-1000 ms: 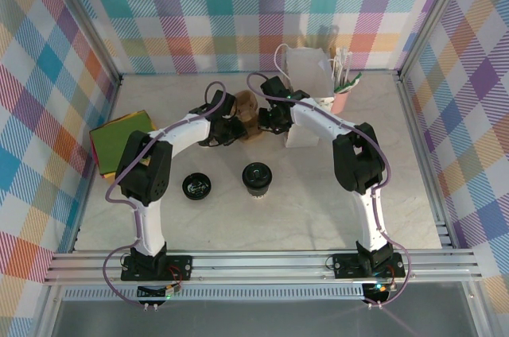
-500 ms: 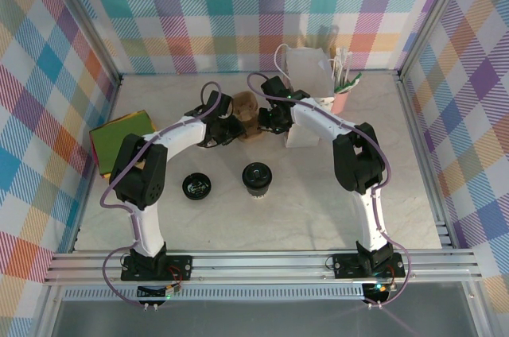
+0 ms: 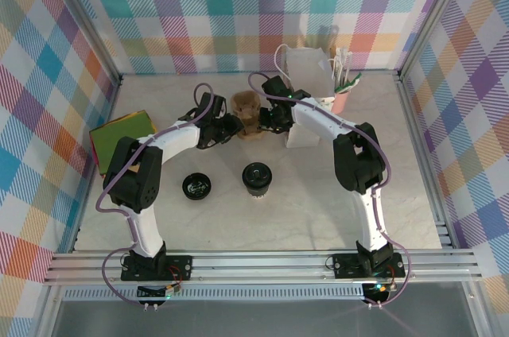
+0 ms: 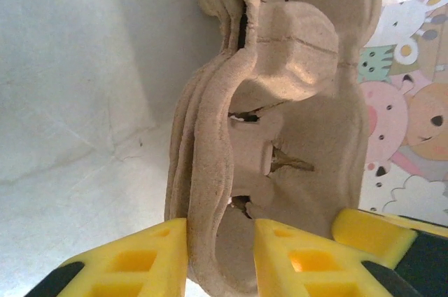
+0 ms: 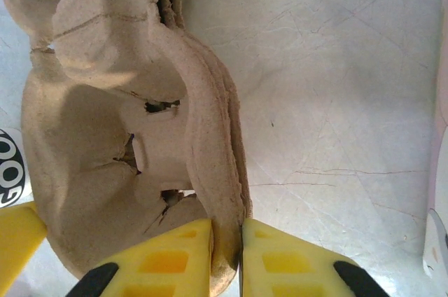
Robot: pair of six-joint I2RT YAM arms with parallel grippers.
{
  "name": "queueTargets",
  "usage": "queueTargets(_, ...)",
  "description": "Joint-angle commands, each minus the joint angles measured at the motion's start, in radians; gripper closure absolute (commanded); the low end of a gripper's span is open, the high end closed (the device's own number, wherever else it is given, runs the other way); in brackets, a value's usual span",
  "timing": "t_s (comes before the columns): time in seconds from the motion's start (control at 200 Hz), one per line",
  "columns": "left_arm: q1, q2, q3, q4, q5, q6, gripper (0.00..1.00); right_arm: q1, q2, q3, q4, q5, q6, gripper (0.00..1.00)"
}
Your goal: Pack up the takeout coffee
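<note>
Pulp carrier (image 3: 246, 106) — clamped in right claw — has stayed about in place.

The cup carrier (image 4: 280, 136) runs off the top edge in both my wrist views. From above, my right arm (image 3: 326, 122) covers the middle of the paper bag (image 3: 306, 63).

The surface (image 3: 318, 218) is viewed from above and behind; the pulp carrier (image 4: 294, 101) is seen very closely from opposite sides by both wrist cameras.
</note>
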Motion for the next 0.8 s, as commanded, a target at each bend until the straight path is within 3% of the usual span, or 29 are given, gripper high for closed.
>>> queueTargets(0.0, 0.003, -0.029, -0.013, 0.088, 0.071, -0.033, 0.71, 0.008, 0.003, 0.004, 0.004, -0.05, 0.008, 0.84)
queueTargets(0.795, 0.009, -0.051, -0.045, 0.168, 0.139, -0.041, 0.71, 0.005, 0.014, 0.027, -0.002, -0.065, 0.007, 0.82)
